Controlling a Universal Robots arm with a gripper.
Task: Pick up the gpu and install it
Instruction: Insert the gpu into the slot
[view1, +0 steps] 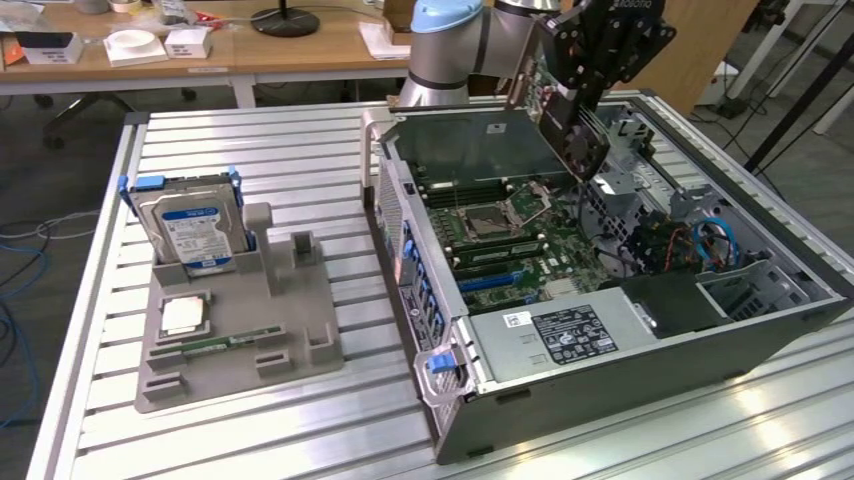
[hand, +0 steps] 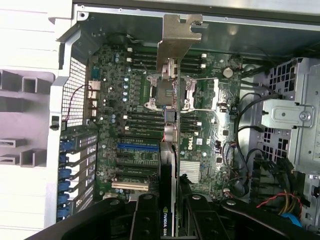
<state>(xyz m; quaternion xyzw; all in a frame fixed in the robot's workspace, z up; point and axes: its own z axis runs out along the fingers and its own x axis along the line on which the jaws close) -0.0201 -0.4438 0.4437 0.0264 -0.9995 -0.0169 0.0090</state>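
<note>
Nearest in the exterior view, at the lower middle of the frame, stands an open dark grey metal computer case (view1: 601, 400). A silver boxy power supply with a black label (view1: 561, 335) sits at its near end. At the lower left, a grey moulded plastic holder (view1: 287, 330) lies on the ribbed aluminium table (view1: 240, 150). It carries a square silver processor chip (view1: 184, 315) and, just in front of that, a narrow green memory stick (view1: 214, 345). A silver hard drive with a blue-white label (view1: 194, 230) stands upright at the holder's far end.

Further back inside the case, the green motherboard (view1: 514, 235) (hand: 125, 120) lies flat, with a square metal processor socket (view1: 487, 215) near its middle.

Above the case's far part, at the upper right of the exterior frame, the black gripper (view1: 587, 95) (hand: 170, 220) pinches the gpu (view1: 571, 150) (hand: 169, 165), a thin dark circuit card. The jaws press on its two flat faces. The card hangs tilted over the motherboard. In the wrist view it appears edge-on, and its silvery metal bracket (hand: 175, 35) reaches toward the case wall. Its lower edge does not touch the board.

Behind, the pale blue and grey robot arm (view1: 447, 40) rises at the top centre. Wooden desks (view1: 307, 50) cross the top left.
</note>
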